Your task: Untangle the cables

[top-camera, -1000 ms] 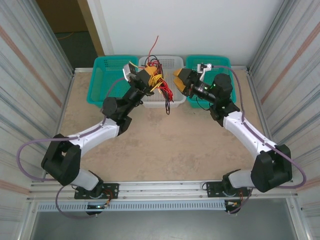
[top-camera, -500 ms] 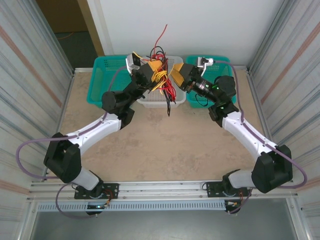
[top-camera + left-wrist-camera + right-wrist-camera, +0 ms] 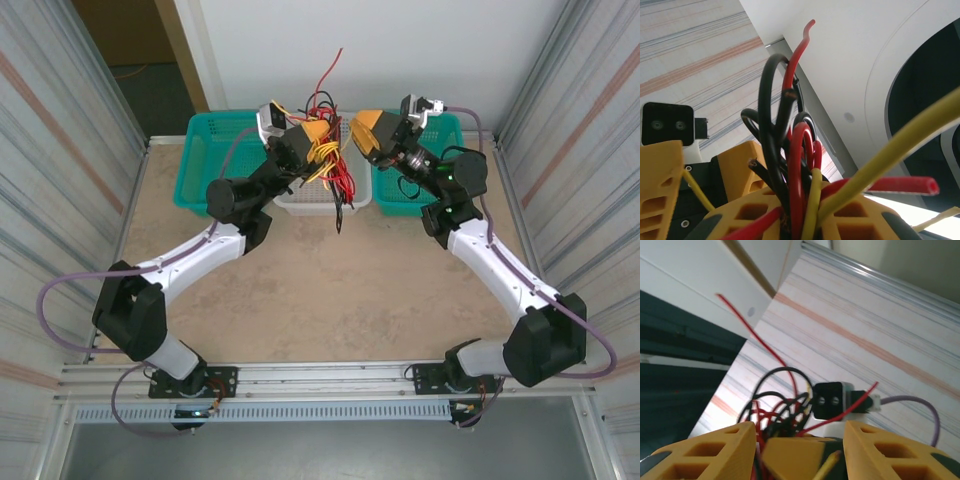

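L hand [image 3: 314,138] up high, cables [image 3: 337,178] in its pinch — R hand [image 3: 363,128] alongside, spread

The overhead view is bright and evenly lit from above, with only faint, soft shadows on the table [image 3: 330,290] under the arms and no hard glare. The white wall [image 3: 420,50] at 12 o'clock is nearly washed out. The side panels [image 3: 60,150] splay outward at 9 and 3 o'clock, a wide-lens bend. In the left wrist view the cables [image 3: 790,165] look soft at close range, and a patch at 5 o'clock is blown out. The right wrist view is hazy, with its foreground at 6 o'clock out of focus.
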Motion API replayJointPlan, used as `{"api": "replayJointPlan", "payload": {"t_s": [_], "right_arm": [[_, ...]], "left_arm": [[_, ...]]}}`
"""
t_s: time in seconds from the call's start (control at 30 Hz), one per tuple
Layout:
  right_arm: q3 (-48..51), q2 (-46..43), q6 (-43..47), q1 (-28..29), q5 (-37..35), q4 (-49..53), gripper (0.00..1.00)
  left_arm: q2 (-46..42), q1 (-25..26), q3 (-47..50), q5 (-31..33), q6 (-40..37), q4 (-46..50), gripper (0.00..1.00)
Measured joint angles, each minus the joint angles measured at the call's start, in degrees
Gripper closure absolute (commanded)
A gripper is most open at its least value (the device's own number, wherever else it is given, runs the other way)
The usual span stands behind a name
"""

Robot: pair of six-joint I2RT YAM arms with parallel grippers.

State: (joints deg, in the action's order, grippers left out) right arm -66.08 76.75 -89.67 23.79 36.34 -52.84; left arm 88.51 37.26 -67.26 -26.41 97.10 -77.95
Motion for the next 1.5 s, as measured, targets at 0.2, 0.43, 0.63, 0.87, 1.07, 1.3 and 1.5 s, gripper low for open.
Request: {"api": "replayJointPlan", "payload": {"t_s": [0.2,0.43,0.63,0.87,1.07,1.3,1.5], "right_arm": [[-0.37,0.9,0.13,1.88,0.92,0.79,0.62],[0.39,0.59,0.42,2.45,1.27,2.1,0.69],[2.32,-1.57,2.38,2.47,1.05,4.7,1.0],[2.36,-3.02,3.61,2.45,0.13,6.12,1.0],[2.91,-1.22,4.0,2.75,-1.64,4.48,1.0],[12.92,2.01,1.09,6.38,-9.46,-5.49,1.0],[17.57,5.2,-2.54,10.36,-18.93,-13.99,1.0]], "left_arm": [[0.0,-0.17,0.0,-0.24,0.0,-0.11,1.0],[0.0,-1.31,0.0,-0.68,0.0,-0.11,1.0],[0.0,-1.64,0.02,-1.05,0.0,0.02,1.0],[-0.02,-1.6,0.02,-1.07,0.0,-0.28,1.0],[1.18,0.0,-1.77,0.39,-1.33,0.2,1.0],[3.58,-0.66,-4.24,10.58,-11.78,5.33,1.0],[10.27,-0.22,-10.43,15.78,-22.62,8.81,1.0]]}}
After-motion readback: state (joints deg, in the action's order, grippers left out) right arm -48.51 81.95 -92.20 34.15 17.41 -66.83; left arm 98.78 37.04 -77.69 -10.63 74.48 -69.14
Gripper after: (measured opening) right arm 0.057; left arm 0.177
